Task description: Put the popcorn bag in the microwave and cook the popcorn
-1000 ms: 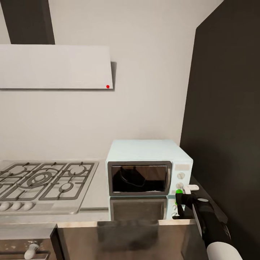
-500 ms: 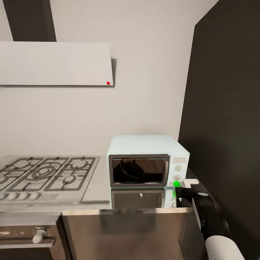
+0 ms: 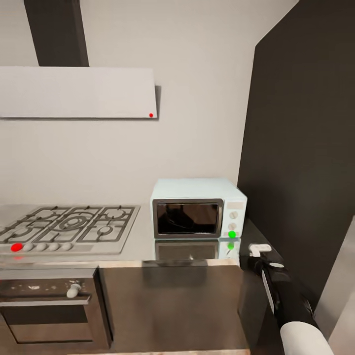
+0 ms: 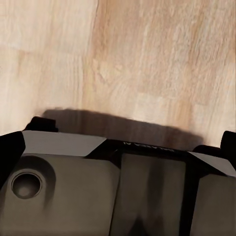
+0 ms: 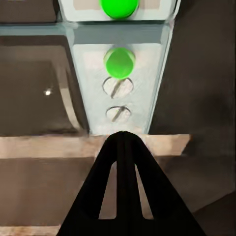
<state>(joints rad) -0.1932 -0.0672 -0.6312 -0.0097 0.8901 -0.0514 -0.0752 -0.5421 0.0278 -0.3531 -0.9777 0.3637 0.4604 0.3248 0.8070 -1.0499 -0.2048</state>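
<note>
The pale mint-blue microwave (image 3: 197, 192) stands on the grey countertop (image 3: 140, 242) against the wall. Its dark glass door (image 3: 187, 218) is closed and a green light (image 3: 231, 233) glows below its two white knobs (image 3: 233, 215). My right gripper (image 3: 260, 248) hangs in front of and right of the microwave, apart from it. In the right wrist view its gripper (image 5: 123, 138) is shut with nothing in it, pointing at the green light (image 5: 119, 6) and its mirror image on the worktop. The popcorn bag and popcorn are hidden; behind the glass I make out just a vague dark shape.
A gas hob (image 3: 69, 227) with a red lamp (image 3: 16, 247) lies left of the microwave, with an oven (image 3: 49, 308) below and a range hood (image 3: 79, 92) above. A tall dark cabinet (image 3: 301, 148) closes the right side. The left wrist view looks at wooden floor (image 4: 147, 59) and my dark base (image 4: 73, 187).
The camera has drawn back, so the microwave looks smaller and the oven front has come into sight. My right gripper has come away from the knob panel, and the green light now shows free.
</note>
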